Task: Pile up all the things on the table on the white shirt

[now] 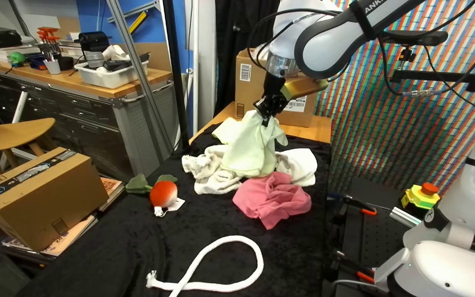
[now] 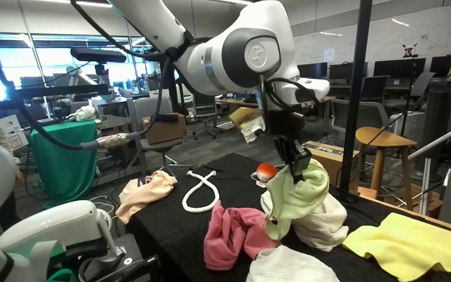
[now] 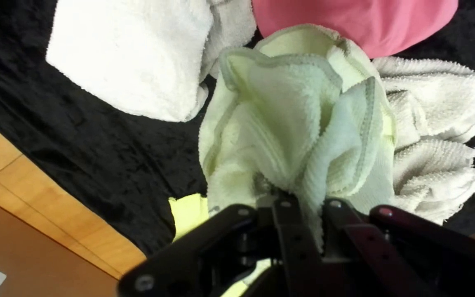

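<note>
My gripper (image 1: pixel 264 117) is shut on a pale green cloth (image 1: pixel 249 153), which hangs bunched from the fingers; the grip also shows in the wrist view (image 3: pixel 308 206). The cloth hangs over white fabric, a left part (image 1: pixel 215 175) and a right part (image 1: pixel 303 165); whether these are one piece, and which is the shirt, I cannot tell. A pink cloth (image 1: pixel 272 198) lies crumpled against the white fabric. A looped white rope (image 1: pixel 221 286) and a red-and-white plush toy with green leaves (image 1: pixel 163 194) lie apart. A yellow cloth (image 2: pixel 417 246) lies spread beside the white fabric.
A black cloth (image 1: pixel 138 247) covers the table. A cardboard box (image 1: pixel 245 86) stands at the table's end behind the gripper. Another box (image 1: pixel 43 198) stands on books beside the table. A peach cloth (image 2: pixel 147 192) lies at the table's edge. A dark pole (image 2: pixel 354 98) rises beside the table.
</note>
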You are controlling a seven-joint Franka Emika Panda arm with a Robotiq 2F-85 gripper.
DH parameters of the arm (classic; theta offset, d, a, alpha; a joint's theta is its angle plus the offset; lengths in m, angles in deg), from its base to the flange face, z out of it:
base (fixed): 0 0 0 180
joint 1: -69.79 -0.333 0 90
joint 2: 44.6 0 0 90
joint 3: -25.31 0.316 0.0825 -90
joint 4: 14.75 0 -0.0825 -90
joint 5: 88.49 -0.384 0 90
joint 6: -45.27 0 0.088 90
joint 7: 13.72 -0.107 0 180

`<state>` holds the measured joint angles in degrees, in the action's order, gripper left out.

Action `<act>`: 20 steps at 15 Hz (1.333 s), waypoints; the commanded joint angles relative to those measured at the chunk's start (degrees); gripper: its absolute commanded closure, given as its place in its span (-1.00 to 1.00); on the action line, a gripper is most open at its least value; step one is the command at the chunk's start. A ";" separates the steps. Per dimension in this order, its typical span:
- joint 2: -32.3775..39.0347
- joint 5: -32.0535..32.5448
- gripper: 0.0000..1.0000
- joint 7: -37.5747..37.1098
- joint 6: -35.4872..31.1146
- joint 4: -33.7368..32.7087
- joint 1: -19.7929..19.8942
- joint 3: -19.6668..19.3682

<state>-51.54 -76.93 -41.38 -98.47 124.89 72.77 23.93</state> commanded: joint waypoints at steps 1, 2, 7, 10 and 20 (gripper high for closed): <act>-0.56 0.11 0.62 1.54 -1.30 1.58 0.44 0.76; -0.84 0.31 0.31 1.63 -1.07 1.80 0.39 0.93; -1.24 0.44 -0.43 2.81 -0.07 2.19 -0.31 2.31; -0.72 1.06 -0.86 2.30 -0.13 1.42 -1.29 3.99; 11.12 5.00 -1.00 0.49 -2.15 -10.35 -9.65 12.35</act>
<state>-46.36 -73.08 -40.47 -100.13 120.59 65.29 35.52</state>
